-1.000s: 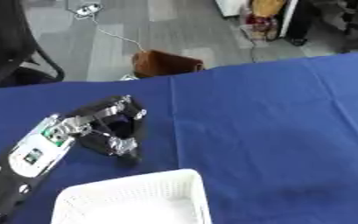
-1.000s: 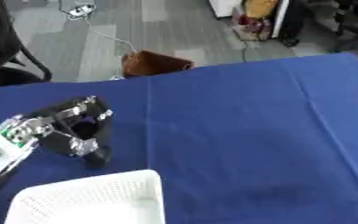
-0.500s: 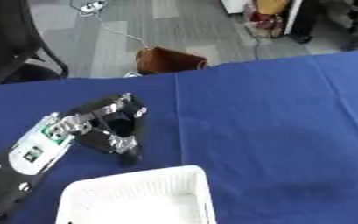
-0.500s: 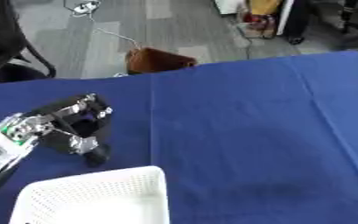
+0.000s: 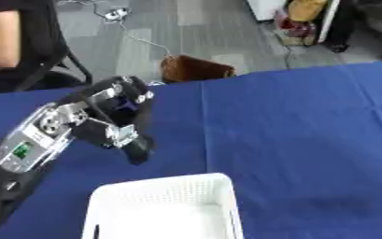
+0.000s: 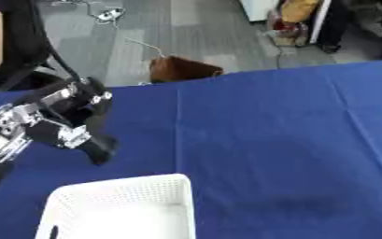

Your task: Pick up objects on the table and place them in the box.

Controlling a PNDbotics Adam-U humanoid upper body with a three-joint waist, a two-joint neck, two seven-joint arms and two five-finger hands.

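Basket of white plastic sits at the blue table's near edge; the left hand hovers just behind it, fingers curled downward on nothing visible; no objects to pick show, so finding one seemingly comes next.

Office: chair, floor cables

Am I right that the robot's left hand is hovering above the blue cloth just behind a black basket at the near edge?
Not quite: the basket is white, not black, as the left eye view shows. The left hand does hover above the blue cloth just behind it.
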